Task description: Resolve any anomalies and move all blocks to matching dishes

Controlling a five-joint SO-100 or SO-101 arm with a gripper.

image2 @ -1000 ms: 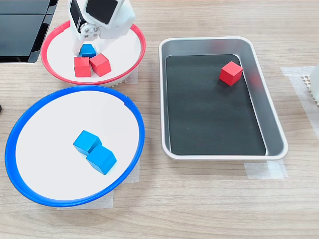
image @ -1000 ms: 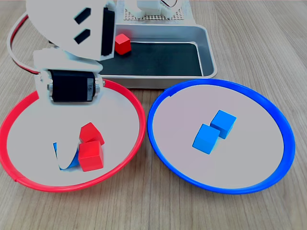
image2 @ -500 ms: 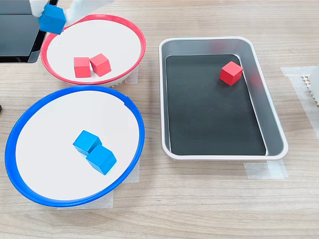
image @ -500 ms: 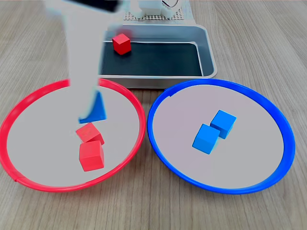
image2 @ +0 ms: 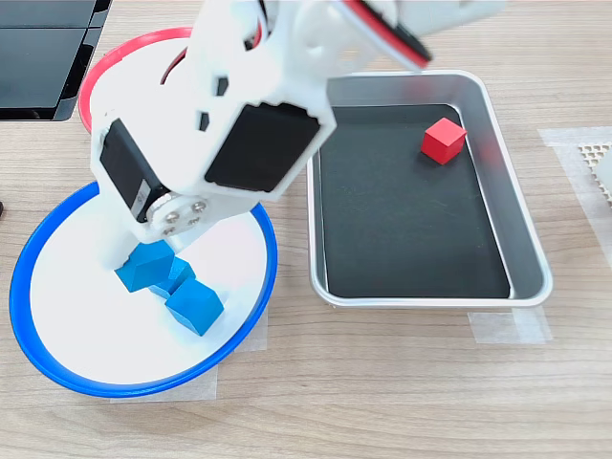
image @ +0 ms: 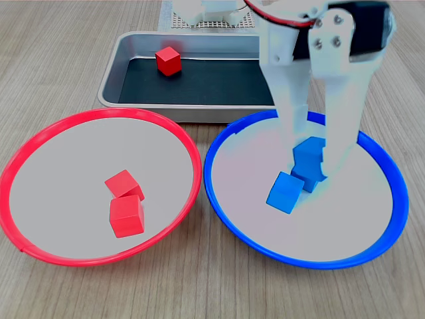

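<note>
First exterior view: I have the small bright blue matte cube (image: 309, 152) between my tool (image: 313, 161) fingers, low over the blue-rimmed round shallow dish (image: 234, 219). The jaws stand narrow on it, so I judge it gripped, not yet let go. It sits right over the two blue cubes already in the dish, the far one (image: 312, 178) mostly hidden under it and the near one (image: 285, 192) just below and to the left. In the second exterior view the held cube (image2: 143, 267) looks to touch or overlap that pair, so a straight release may stack or tip it. Bare dish floor lies open toward the near rim and to the first exterior view's left. The red-rimmed dish (image: 40, 256) holds two red cubes (image: 125, 215); a third red cube (image: 169, 60) waits in the silver metal tray (image: 119, 70) at the far side of the wooden tabletop (image: 66, 292).
</note>
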